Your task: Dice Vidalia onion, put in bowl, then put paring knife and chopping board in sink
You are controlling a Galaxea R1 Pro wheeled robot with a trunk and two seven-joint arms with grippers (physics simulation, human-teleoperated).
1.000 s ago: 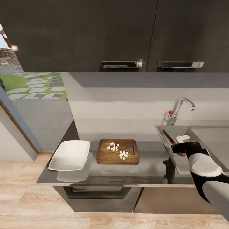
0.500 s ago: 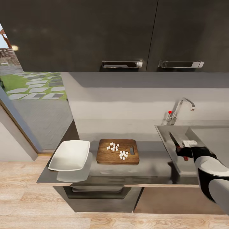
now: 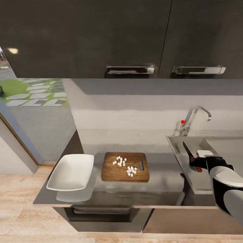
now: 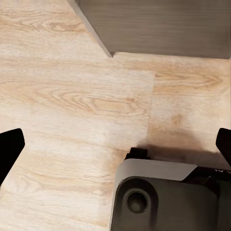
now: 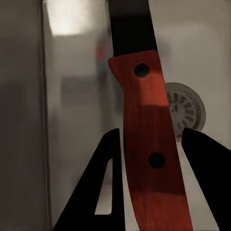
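My right gripper (image 3: 197,163) is shut on the paring knife (image 3: 187,150) and holds it over the left part of the sink (image 3: 178,152). In the right wrist view the red handle (image 5: 147,144) sits between the black fingers (image 5: 103,192), the dark blade points away, and the round drain (image 5: 188,111) lies below. The brown chopping board (image 3: 116,171) lies on the countertop (image 3: 162,177) with the diced onion (image 3: 125,163) scattered on it. Left of the board stands the empty white bowl (image 3: 71,172). My left gripper (image 4: 115,147) is open, hanging over the wooden floor.
A chrome tap (image 3: 197,114) with a red knob (image 3: 182,122) stands behind the sink. Dark wall cabinets (image 3: 128,37) hang above the counter. A window (image 3: 30,94) is at the left. The robot's base (image 4: 159,197) and a cabinet plinth (image 4: 159,26) sit on the floor.
The head camera has shifted slightly. My right gripper has carried the knife from over the sink's left rim farther right and lower over the basin.
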